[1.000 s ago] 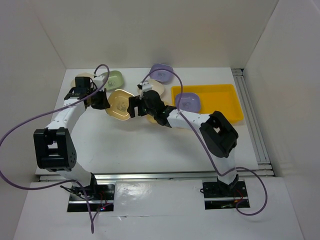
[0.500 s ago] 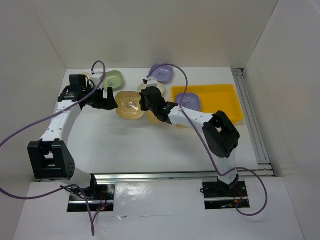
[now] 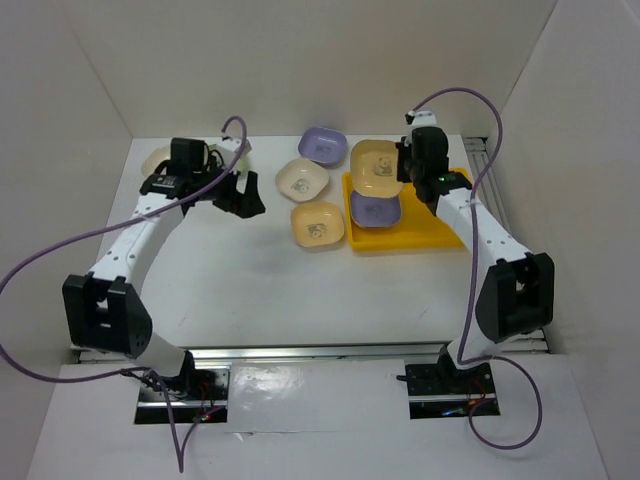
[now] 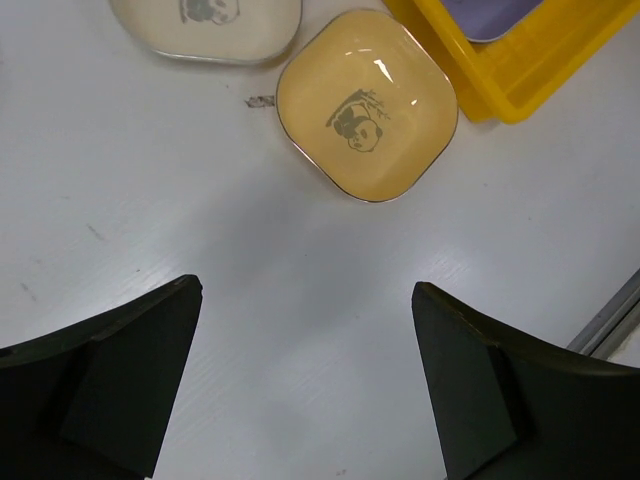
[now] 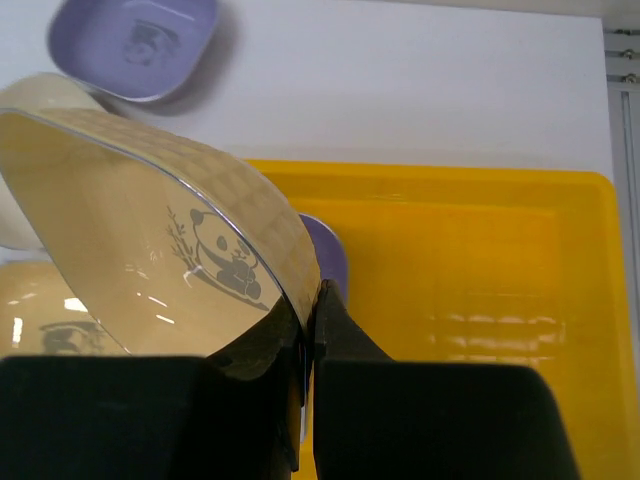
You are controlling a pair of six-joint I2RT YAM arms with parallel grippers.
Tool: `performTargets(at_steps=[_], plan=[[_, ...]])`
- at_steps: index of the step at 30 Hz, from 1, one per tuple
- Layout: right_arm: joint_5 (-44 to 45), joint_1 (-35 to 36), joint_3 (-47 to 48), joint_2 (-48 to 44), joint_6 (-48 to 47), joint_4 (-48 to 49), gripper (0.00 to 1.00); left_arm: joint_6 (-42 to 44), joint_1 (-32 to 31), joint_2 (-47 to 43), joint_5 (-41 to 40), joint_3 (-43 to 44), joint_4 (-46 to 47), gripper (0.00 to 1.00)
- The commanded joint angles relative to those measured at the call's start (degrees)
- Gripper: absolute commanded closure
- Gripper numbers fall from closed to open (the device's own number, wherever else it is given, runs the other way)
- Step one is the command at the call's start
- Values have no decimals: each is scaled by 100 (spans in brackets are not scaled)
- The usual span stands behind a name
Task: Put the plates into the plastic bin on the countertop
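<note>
Our right gripper (image 5: 308, 300), clamped on the rim of a tan plate (image 5: 150, 230), has carried it to the bin (image 5: 480, 250); our left gripper (image 4: 305, 293) gapes wide, empty.

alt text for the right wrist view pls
The right gripper pinches the rim of a tilted tan plate with a panda print, held at the left edge of the yellow bin. A lavender plate peeks out inside the bin behind it; a second lavender plate sits on the white countertop beyond.
</note>
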Motion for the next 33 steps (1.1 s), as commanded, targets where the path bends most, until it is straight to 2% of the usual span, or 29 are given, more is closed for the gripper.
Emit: performTargets(at_steps=[1,3,6,10,13,14,15,16,17,18,19,24,30,33], plan=[[-668,-304,414,392,-713,-498,100,-189,-350,486,-377,200,380,0],[-1116,-585,766,821,-714,-639,100,-391,-676,689,-719,270,520,0],[-1223,-691,909,1235,-714,-640,100,-628,-1009,1075,-1055,402,643,0],[-1294,-692,962,1544,-608,-447,100,-998,-1116,1541,-1432,630,697,0],[-1242,-692,1057,1773,-547,-376,92,-1113,-1169,1841,-1731,771,749,2],[-1241,-692,1206,1773,-547,-437,85,-1165,-1238,1902,-1828,772,749,5],[-1241,-692,1260,1852,-477,-437,73,-1166,-1291,1964,-1933,772,749,5],[-1294,-692,1260,1852,-476,-437,47,-1166,-1292,2016,-2013,824,802,6],[-1294,-631,1313,1852,-476,-359,36,-1166,-1292,2104,-2013,824,802,6],[-1294,-631,1313,1783,-407,-358,16,-1166,-1344,2105,-2074,824,802,6],[-1294,-552,1313,1686,-354,-271,0,-1218,-1345,2174,-2075,824,802,6],[-874,-280,1489,1273,-240,-122,0,-1270,-1458,2333,-2180,824,802,6],[-459,117,437,333,130,729,0,-1333,-1635,2667,-2347,894,855,9],[-511,248,215,191,261,731,0,-1385,-1696,2983,-2426,1069,855,15]])
